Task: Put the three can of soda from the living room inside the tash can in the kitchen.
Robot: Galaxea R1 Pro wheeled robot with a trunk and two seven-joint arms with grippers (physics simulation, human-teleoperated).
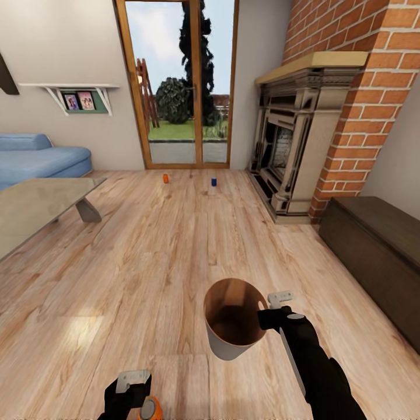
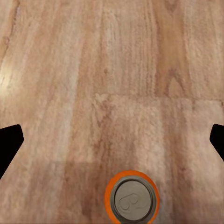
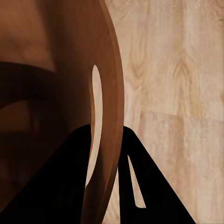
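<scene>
The robot stands in the living room, on the light wood plank floor (image 1: 146, 262). Its right gripper (image 1: 269, 312) is clenched on the rim of the tash can (image 1: 233, 326): in the right wrist view the two dark fingers (image 3: 65, 177) stand on both sides of the brown wall (image 3: 107, 93), one inside and one outside. The bin is held above the floor, a little tilted, and its brown inside is open to the head camera.

The left gripper (image 1: 137, 388) is released, its fingers wide apart, low over the floor. An orange can of soda (image 2: 132, 199) stands upright on the floor between them, silver top up, and they do not touch it.

Two more cans stand far off, at the far edge of the floor before the glass doors (image 1: 178, 81): a second orange can (image 1: 165, 178) and a dark blue can (image 1: 214, 182), well apart. The brick fireplace (image 1: 303, 134) is at the right, the blue sofa (image 1: 35, 160) at the left.
</scene>
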